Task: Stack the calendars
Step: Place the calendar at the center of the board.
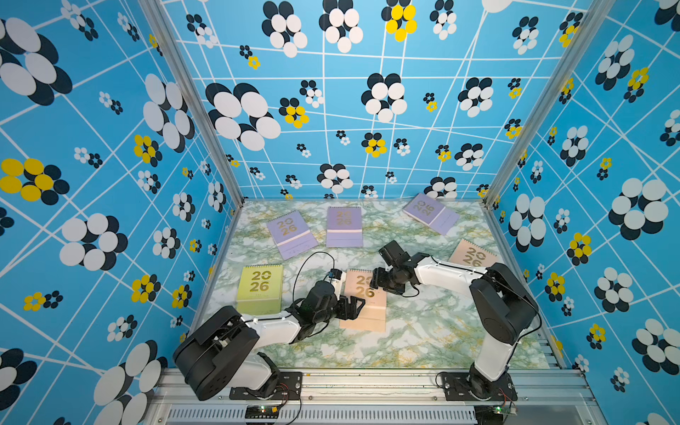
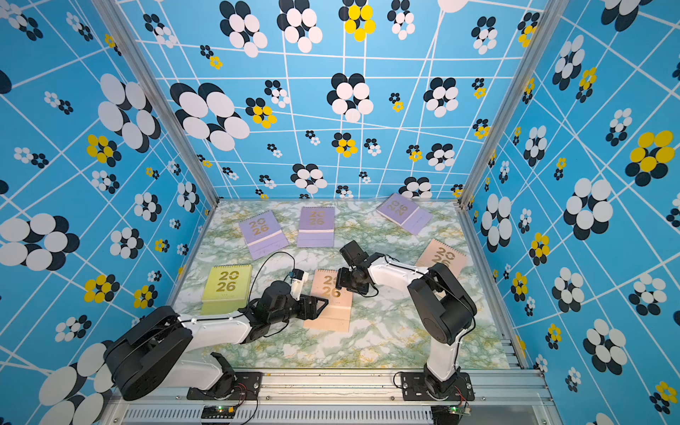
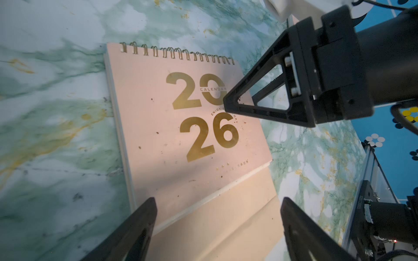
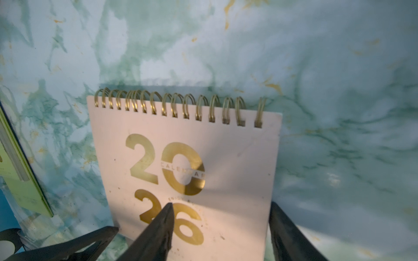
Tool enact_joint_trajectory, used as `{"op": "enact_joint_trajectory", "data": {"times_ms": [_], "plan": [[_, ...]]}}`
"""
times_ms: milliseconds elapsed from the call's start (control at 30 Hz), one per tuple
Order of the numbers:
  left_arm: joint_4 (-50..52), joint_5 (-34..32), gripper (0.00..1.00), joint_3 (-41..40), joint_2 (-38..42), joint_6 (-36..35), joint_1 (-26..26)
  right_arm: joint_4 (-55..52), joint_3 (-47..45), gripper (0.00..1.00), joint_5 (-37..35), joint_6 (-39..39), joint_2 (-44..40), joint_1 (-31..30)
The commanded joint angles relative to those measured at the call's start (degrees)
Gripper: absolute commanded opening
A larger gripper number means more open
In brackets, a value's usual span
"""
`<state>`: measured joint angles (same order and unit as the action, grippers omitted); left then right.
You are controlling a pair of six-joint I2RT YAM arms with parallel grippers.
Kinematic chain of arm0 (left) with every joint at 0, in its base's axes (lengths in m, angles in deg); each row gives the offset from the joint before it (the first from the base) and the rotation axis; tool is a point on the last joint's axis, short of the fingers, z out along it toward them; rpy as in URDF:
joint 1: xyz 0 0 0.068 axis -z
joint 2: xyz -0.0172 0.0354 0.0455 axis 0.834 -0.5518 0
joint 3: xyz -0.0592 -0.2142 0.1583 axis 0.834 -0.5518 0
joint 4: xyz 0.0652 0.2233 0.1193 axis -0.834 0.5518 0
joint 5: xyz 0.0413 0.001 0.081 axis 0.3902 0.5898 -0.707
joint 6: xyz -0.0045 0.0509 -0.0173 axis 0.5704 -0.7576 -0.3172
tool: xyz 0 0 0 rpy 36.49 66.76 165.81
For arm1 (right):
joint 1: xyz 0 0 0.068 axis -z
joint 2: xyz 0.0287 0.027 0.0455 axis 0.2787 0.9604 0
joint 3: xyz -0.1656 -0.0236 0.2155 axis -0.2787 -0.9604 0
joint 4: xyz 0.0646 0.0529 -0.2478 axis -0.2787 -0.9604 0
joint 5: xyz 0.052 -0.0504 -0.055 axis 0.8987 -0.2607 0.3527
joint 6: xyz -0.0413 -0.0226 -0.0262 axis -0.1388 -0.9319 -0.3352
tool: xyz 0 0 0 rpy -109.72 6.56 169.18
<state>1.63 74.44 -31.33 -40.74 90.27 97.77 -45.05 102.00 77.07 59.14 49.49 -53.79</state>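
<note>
Six calendars with gold "2026" covers lie flat on the marble tabletop. Three lilac ones [image 1: 290,233] [image 1: 344,226] [image 1: 430,213] sit along the back, and a yellow one [image 1: 260,289] lies at the left. The right arm partly covers a peach one [image 1: 473,255]. Another peach calendar [image 1: 368,312] [image 3: 181,135] [image 4: 237,158] lies in the middle. My left gripper [image 1: 355,307] [image 3: 219,200] is open, its fingers either side of this calendar's lower flap. My right gripper [image 1: 374,280] [image 4: 221,204] is open near the spiral end, one finger over the cover, one past the side edge.
Blue flower-patterned walls with aluminium posts [image 1: 191,95] close in the left, back and right sides. A metal rail [image 1: 368,382] carrying both arm bases runs along the front. A black cable [image 1: 305,265] loops above the left wrist. The two grippers are close together.
</note>
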Motion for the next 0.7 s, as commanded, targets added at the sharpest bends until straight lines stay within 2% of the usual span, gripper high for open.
{"op": "enact_joint_trajectory", "data": {"times_ms": [0, 100, 267, 367, 467, 533, 667], "plan": [[9.7, -2.9, 0.88, 1.7, 4.4, -4.1, -0.6, -0.3, 1.5, 0.67, 0.3, -1.3, 0.6, 0.5], [11.6, -3.1, 0.89, 2.3, 5.4, -5.2, -1.0, -0.3, 1.8, 0.67, 0.3, -1.5, 0.8, 0.5], [9.7, -1.5, 0.88, 2.3, 2.2, -4.6, -1.2, -1.3, 3.3, 0.67, 0.2, -2.4, 1.4, 0.6], [10.8, -2.5, 0.88, 2.6, 3.9, -4.6, -2.2, -2.7, 3.8, 0.67, -2.2, -3.6, 0.0, 0.7], [17.9, -2.9, 0.89, 4.9, 9.2, -7.1, -6.8, -5.9, 6.2, 0.67, -5.4, -6.9, -2.0, 0.7], [24.0, -2.3, 0.89, 7.3, 13.6, -9.0, -12.3, -7.5, 8.8, 0.66, -6.1, -8.8, -2.6, 0.7], [34.2, -2.9, 0.9, 12.6, 20.5, -12.8, -22.0, -6.0, 12.5, 0.66, -3.0, -9.8, -1.7, 0.5]]}}
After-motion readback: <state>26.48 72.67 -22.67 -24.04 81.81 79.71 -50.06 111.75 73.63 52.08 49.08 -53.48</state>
